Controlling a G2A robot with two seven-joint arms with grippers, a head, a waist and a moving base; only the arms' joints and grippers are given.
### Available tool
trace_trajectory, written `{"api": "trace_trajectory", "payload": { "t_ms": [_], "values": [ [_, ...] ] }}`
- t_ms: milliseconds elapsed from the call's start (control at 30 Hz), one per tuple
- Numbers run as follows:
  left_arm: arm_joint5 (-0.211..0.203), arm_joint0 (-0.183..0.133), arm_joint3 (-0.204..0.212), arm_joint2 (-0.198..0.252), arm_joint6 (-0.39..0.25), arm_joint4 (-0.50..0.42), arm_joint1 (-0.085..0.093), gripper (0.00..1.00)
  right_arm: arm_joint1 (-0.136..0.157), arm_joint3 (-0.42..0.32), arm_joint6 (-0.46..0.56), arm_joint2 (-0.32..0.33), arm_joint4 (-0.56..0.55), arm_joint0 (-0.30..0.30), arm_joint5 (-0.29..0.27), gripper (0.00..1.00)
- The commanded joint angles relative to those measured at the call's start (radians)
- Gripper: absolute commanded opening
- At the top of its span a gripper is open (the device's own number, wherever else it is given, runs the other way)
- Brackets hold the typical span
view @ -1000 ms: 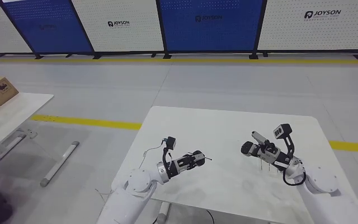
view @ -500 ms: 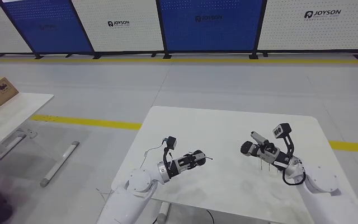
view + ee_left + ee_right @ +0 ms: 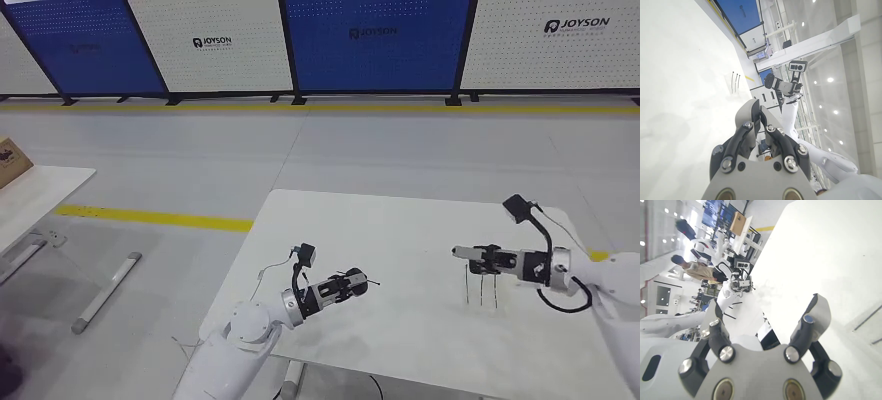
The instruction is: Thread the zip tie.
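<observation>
Three black ties [image 3: 483,290] flat on the desk [image 3: 400,215], side by side toward its right. Right claw [image 3: 459,252] released, fingers wide, hovering just above them. Left claw [image 3: 358,281] clenched on a thin black strand [image 3: 372,283], low over the desk's left part, well apart.

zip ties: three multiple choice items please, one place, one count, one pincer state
1. Where do the zip ties lie? A) on the table near the right pincer B) on the floor C) on the side table
2. How many lie there? A) one B) three C) five
3. The right pincer is: A) shut on a tie B) shut, empty C) open
1 A, they lie on the white top beside it; 2 B, three black strips show; 3 C, its fingers stand wide apart.
</observation>
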Motion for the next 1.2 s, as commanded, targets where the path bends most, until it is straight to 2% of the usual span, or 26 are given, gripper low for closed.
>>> {"api": "trace_trajectory", "payload": {
  "t_ms": [0,333,367,433,500,633,767,833,1167],
  "values": [
    [0.000,0.000,0.000,0.000,0.000,0.000,0.000,0.00,0.000,0.000,-0.006,-0.002,-0.007,0.003,-0.002,1.00],
    [0.000,0.000,0.000,0.000,0.000,0.000,0.000,0.00,0.000,0.000,-0.006,-0.002,-0.007,0.003,-0.002,1.00],
    [0.000,0.000,0.000,0.000,0.000,0.000,0.000,0.00,0.000,-0.011,-0.029,-0.008,-0.032,-0.006,-0.004,1.00],
    [0.000,0.000,0.000,0.000,0.000,0.000,0.000,0.00,0.001,-0.044,-0.071,-0.021,-0.095,-0.022,0.013,1.00],
    [0.000,0.000,0.000,0.000,0.000,0.000,0.000,0.00,0.003,-0.045,-0.096,-0.011,-0.100,-0.037,0.032,1.00],
    [0.000,0.000,0.000,0.000,0.000,0.000,0.000,0.00,0.012,-0.048,-0.119,0.002,-0.186,-0.055,0.091,1.00],
    [0.000,0.000,0.000,0.000,0.000,0.000,0.000,0.00,0.018,-0.039,-0.077,-0.018,-0.299,-0.036,0.153,1.00],
    [0.000,0.000,0.000,0.000,0.000,0.000,0.000,0.00,0.019,-0.039,-0.082,-0.045,-0.416,-0.011,0.212,1.00],
    [0.000,0.000,0.000,0.000,0.000,0.000,0.000,0.00,0.019,-0.039,-0.082,-0.045,-0.416,-0.011,0.212,1.00]
  ]
}}
